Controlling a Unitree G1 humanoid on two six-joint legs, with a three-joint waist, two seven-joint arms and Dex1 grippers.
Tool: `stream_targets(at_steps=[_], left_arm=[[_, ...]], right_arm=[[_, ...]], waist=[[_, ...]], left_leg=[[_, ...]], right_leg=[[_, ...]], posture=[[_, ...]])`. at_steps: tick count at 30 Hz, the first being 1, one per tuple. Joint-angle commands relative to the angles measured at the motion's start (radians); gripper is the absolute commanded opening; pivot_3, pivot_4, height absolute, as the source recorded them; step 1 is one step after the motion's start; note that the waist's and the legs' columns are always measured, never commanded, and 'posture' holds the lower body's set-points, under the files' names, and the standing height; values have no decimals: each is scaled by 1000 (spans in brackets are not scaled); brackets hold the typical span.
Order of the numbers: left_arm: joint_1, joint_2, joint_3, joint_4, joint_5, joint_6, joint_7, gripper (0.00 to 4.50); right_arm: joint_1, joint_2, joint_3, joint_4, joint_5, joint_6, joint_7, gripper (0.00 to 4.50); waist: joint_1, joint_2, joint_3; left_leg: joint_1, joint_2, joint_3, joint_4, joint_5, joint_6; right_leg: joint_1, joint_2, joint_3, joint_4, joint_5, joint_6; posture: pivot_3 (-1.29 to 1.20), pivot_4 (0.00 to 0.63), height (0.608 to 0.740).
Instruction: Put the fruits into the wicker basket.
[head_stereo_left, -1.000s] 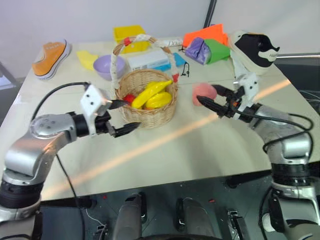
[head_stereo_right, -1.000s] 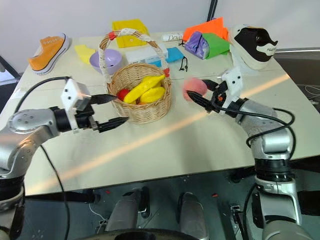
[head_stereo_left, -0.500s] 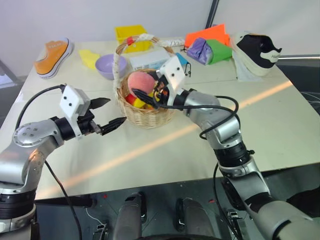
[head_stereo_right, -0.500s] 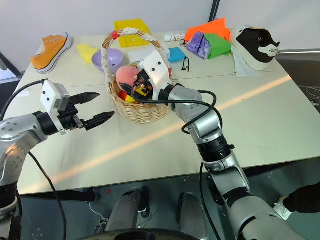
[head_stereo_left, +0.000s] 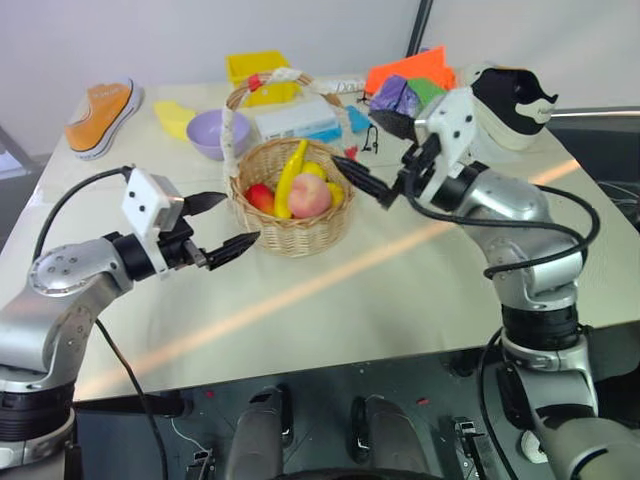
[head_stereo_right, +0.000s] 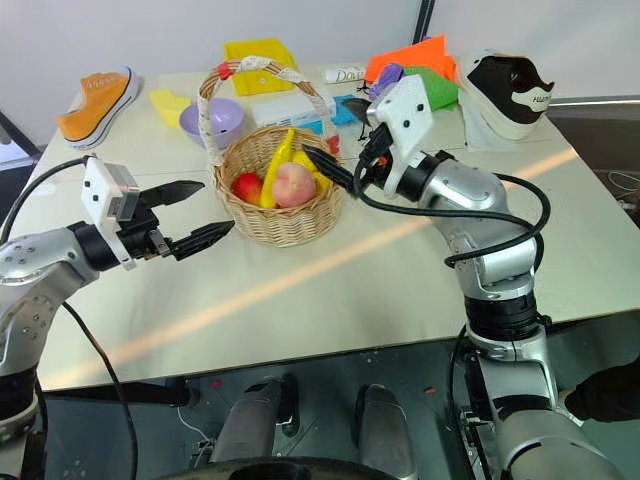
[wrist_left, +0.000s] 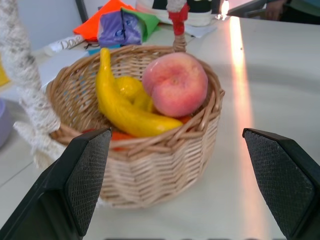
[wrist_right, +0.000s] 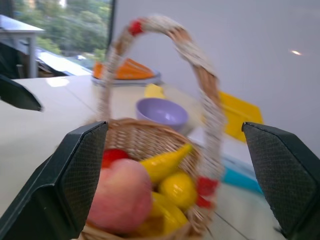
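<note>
The wicker basket (head_stereo_left: 292, 228) stands at mid-table, its white-wrapped handle (wrist_right: 202, 70) arching over it. Inside it the pinkish peach (head_stereo_left: 310, 195) lies against the yellow banana (head_stereo_left: 291, 176), which leans up on the rim; both show close up in the left wrist view as peach (wrist_left: 175, 84) and banana (wrist_left: 120, 107). My right gripper (head_stereo_left: 352, 140) hovers open and empty just right of the basket, pointing at it. To the basket's left, my left gripper (head_stereo_left: 240, 218) is open and empty, level with the basket's side and apart from it.
A lemon (wrist_left: 131, 86) and a red fruit (head_stereo_left: 260, 197) also lie in the basket. Behind it are a lilac bowl (head_stereo_left: 213, 131), a white-blue box (head_stereo_left: 296, 120), a yellow box (head_stereo_left: 258, 68) and coloured bags (head_stereo_left: 410, 88). An orange sneaker (head_stereo_left: 100, 115) lies far left, a black-white shoe (head_stereo_left: 510, 95) far right.
My right gripper carried the peach over the basket, let it go and drew back to the right. The peach now lies in the basket. The left gripper moved slightly left.
</note>
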Motion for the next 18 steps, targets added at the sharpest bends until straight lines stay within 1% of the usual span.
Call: stream_targets(at_steps=[1, 4, 6, 7, 9, 10, 11, 13, 14, 16, 18], left_arm=[[-31, -16, -16, -8, 3, -31, 6, 4500], [-50, -35, -28, -6, 4, -33, 15, 4500], [-56, -44, -37, -5, 10, -35, 22, 4500], [-56, -48, -40, -7, 13, -37, 26, 4500], [-54, -53, -40, -13, 11, -38, 34, 4500], [-53, -56, -39, -16, 9, -38, 37, 4500], [-50, -58, -38, -20, 8, -37, 39, 4500], [-45, -59, -39, -25, 7, -39, 42, 4500], [-43, -60, -39, -26, 8, -39, 42, 4500], [-43, -60, -41, -25, 8, -40, 43, 4500], [-47, -60, -43, -23, 8, -41, 43, 4500]], right_arm=[[-44, 49, -5, 87, -27, -23, -56, 4478], [-72, 98, 0, 189, -37, -56, -66, 4478], [-89, 121, 1, 260, -54, -88, -80, 3946], [-91, 130, -5, 276, -52, -95, -82, 3570], [-90, 138, -14, 281, -49, -102, -83, 2655], [-88, 139, -16, 280, -47, -103, -82, 2032], [-87, 140, -18, 280, -45, -104, -82, 1565], [-85, 142, -23, 272, -40, -102, -86, 449], [-83, 141, -27, 264, -39, -100, -88, 12], [-81, 135, -35, 250, -36, -95, -93, 12], [-77, 98, -79, 220, -24, -88, -100, 12]], waist=[[-2, 0, 0], [-5, 0, 0], [-5, 0, 0], [-5, 0, 0], [-2, 0, 0], [-2, 0, 0], [-1, 0, 0], [-2, 0, 0], [-3, 0, 0], [-3, 0, 0], [-1, 0, 0]], left_leg=[[0, 0, 0, 0, 0, 0], [0, 0, 0, 0, 0, 0], [0, 0, 0, 0, 0, 0], [0, 0, 0, 0, 0, 0], [0, 0, 0, 0, 0, 0], [-1, 0, 0, 0, 0, 0], [-1, 0, 0, 0, 0, 0], [-1, 0, 0, 0, 0, 0], [-1, 0, 0, 0, 0, 0], [-1, 0, 0, 0, 0, 0], [-1, 0, 0, 0, 0, 0]], right_leg=[[0, 0, 0, 0, 0, 0], [0, 0, 0, 0, 0, 0], [0, 0, 0, 0, 0, 1], [0, 0, 0, 0, 0, 1], [0, 0, 0, 0, 0, 1], [0, 0, 0, 0, 0, 1], [0, 0, 0, 0, 0, 1], [0, 0, 0, 0, 0, 1], [0, 0, 0, 0, 0, 0], [0, 0, 0, 0, 0, 0], [0, 0, 0, 0, 0, 1]], posture=[[0, 150, 740], [0, 150, 740], [0, 150, 740], [0, 150, 740], [0, 150, 740], [0, 150, 740], [0, 150, 740], [0, 150, 740], [0, 150, 740], [0, 150, 740], [0, 150, 740]])
